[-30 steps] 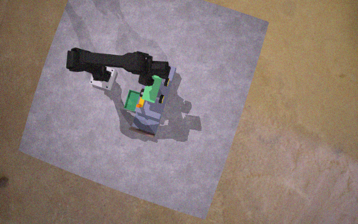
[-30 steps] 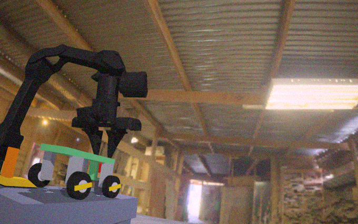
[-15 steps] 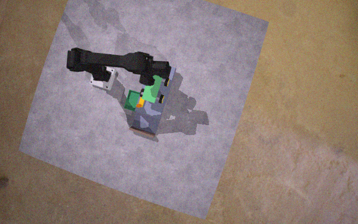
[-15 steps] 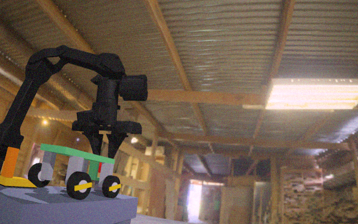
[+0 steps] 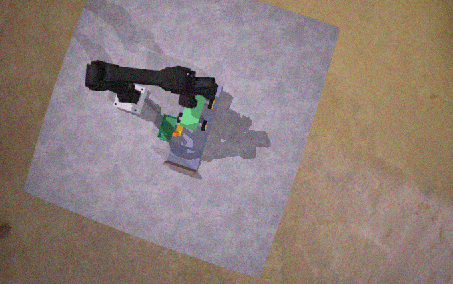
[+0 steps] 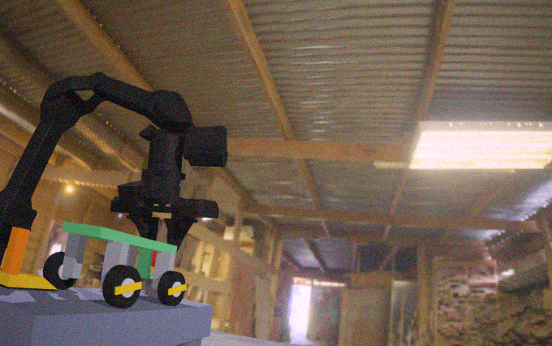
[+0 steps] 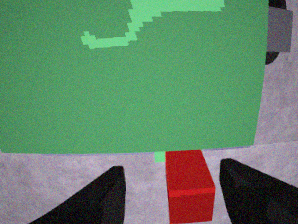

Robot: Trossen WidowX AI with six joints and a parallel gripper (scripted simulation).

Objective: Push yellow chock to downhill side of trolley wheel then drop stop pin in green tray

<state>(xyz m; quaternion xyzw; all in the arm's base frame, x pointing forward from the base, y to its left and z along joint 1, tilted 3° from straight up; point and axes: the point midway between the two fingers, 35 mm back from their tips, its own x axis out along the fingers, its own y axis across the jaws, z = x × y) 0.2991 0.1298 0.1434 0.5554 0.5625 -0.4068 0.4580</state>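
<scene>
1. Red-headed stop pin (image 6: 153, 258) (image 7: 190, 175): upright beyond the uphill edge of the trolley's deck, near five o'clock in the wrist view, presumably still the backup against a roll until it is drawn.

2. Black parallel-jaw gripper (image 5: 204, 91) (image 6: 162, 240) (image 7: 172, 173): parted and grasping nothing, one finger either side of the red head with gaps showing. The straddle looks meant for a straight pull; the head sits nearer the finger toward three o'clock, so centring before closing seems wise.

3. Green-decked trolley (image 5: 192, 117) (image 6: 122, 238) (image 7: 135, 90) with grey legs and black wheels: standing on the ramp. A finger brushing its deck could nudge it.

4. Yellow chock with black rubber base and orange handle (image 5: 179, 129) (image 6: 28, 281): between seven and eight o'clock of the trolley from above, at the downhill side of a wheel, apparently placed to take the load. Firm contact cannot be confirmed.

5. Blue-grey ramp (image 5: 184, 162) (image 6: 122, 326): its lower end lies between six and seven o'clock from above, the way the trolley would roll.

6. Open green tray (image 5: 161, 126): at eight o'clock, close by the ramp, awaiting the pin.

7. Black six-joint arm (image 5: 133, 75) (image 6: 126, 93): reaching over from ten o'clock, keeping the gripper pointed down for the lift.
</scene>
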